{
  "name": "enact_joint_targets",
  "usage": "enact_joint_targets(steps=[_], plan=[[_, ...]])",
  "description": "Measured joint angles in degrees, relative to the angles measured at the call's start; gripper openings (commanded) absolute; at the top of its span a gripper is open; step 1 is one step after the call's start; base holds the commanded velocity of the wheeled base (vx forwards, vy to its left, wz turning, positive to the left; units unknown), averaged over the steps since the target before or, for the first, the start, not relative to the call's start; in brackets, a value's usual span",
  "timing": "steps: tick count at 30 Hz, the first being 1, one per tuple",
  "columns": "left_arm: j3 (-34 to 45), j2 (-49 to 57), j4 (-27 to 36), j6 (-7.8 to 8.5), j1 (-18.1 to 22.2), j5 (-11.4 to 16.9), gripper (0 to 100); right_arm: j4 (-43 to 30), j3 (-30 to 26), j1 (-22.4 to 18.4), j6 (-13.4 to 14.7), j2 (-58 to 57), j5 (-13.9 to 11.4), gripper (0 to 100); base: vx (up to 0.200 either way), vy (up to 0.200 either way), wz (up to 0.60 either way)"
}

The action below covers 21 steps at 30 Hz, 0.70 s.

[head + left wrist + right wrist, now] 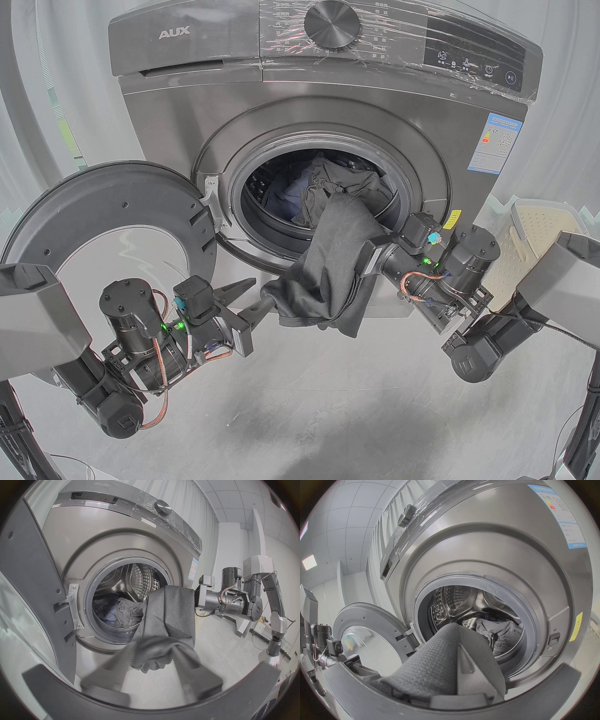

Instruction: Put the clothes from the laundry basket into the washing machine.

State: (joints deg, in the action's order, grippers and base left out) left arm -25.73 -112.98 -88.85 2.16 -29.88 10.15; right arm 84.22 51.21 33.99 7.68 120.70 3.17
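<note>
**Head view: garment (331, 262) hung at the mouth of the washer (187, 112)**

On the left, the door (119, 194) stood wide open. The left end effector (264, 292) was spread, its tip touching the garment's lower hem. The dark garment hung in front of the drum (269, 187) opening, not yet inside. Other clothes (337, 178) lay in the drum. The garment draped over the right end effector (450, 661), which gripped it. To do this well, the right arm should carry the cloth deep past the rim. The left should lift the hem so nothing trails on the seal.
</note>
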Motion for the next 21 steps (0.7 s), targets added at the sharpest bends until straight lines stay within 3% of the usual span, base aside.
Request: enact_joint_targets(steps=[7, 11, 21], plan=[[2.3, -0.5, 0.1, 0.11, 0.9, 0.9, 100, -0.5, 1.9, -0.9, -0.1, -0.3, 0.0, 0, 0.000, 0.000, 0.00], [4.7, -2.0, 0.0, 2.16, 1.0, 2.5, 100, -0.4, 2.5, -1.7, -0.1, -0.6, 0.1, 0, 0.000, 0.000, 0.00], [9.1, -4.5, 0.0, 3.64, 0.5, 4.3, 100, -0.3, 2.6, -2.7, -0.1, -1.1, 0.1, 0, 0.000, 0.000, 0.00]])
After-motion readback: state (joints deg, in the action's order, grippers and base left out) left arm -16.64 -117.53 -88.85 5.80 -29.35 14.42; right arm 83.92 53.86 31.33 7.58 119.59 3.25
